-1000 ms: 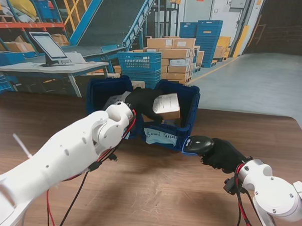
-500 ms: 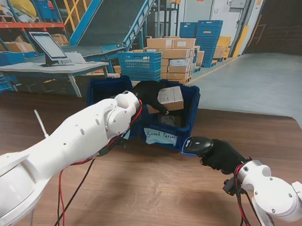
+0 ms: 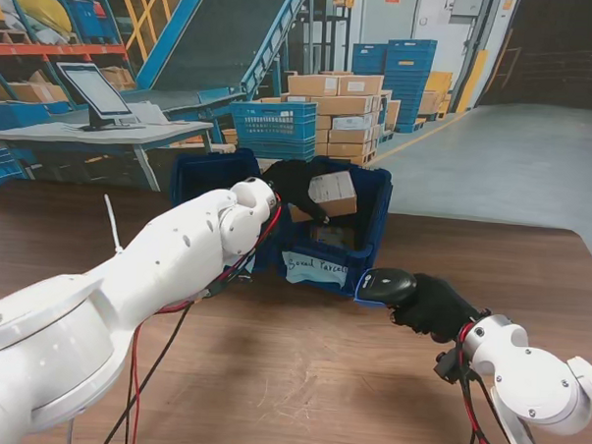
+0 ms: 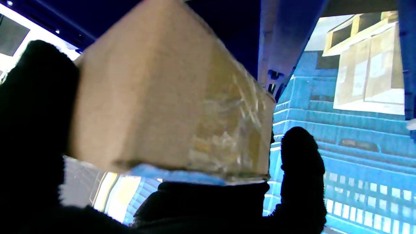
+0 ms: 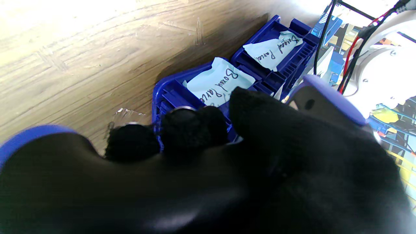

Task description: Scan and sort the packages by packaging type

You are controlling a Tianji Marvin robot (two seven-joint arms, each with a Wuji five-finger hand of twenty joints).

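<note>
My left hand (image 3: 293, 185), in a black glove, is shut on a small cardboard box (image 3: 332, 194) with a white label and holds it over the right blue bin (image 3: 373, 220), the one whose paper label (image 3: 314, 269) reads boxed parcels. The left wrist view is filled by that box (image 4: 169, 107), with black fingers (image 4: 302, 162) around it. My right hand (image 3: 440, 305) is shut on a black barcode scanner (image 3: 387, 284), which points toward the bins from the table in front of them. In the right wrist view the scanner's head (image 5: 325, 100) shows past the glove.
A second blue bin (image 3: 194, 183) stands to the left of the first, partly hidden by my left arm; its label (image 5: 276, 48) shows in the right wrist view. The brown wooden table (image 3: 319, 380) spreads around. Behind it are stacked cartons, blue crates and a desk with a monitor.
My left hand carried the box farther from me and lowered it a little over the right bin, the box turning. The right hand with the scanner has barely moved.
</note>
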